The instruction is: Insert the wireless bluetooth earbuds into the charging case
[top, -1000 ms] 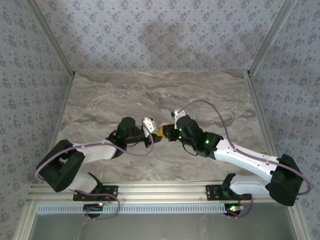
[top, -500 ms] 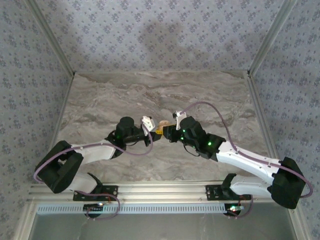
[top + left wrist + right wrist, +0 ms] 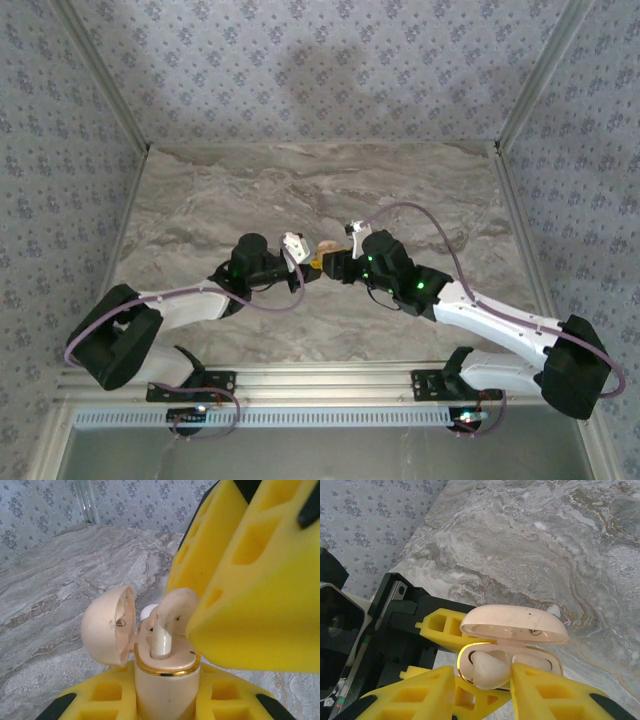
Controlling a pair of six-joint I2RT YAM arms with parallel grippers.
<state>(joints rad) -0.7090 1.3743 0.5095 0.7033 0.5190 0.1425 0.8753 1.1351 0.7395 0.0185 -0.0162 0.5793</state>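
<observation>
Cream plastic, the charging case [image 3: 165, 680] is sitting clamped in my left gripper [image 3: 165, 702] at bottom centre, lid [image 3: 107, 630] open, while my right gripper [image 3: 483, 679], jaws apart, is straddling an earbud [image 3: 482, 667] standing high in the case's left half, which I judge needs pressing home next.

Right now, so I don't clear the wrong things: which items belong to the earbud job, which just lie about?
Job: charging case, lid open, in left pincer; earbud standing in it, right pincer flanking it.
Lying about: nothing that I can see.
</observation>
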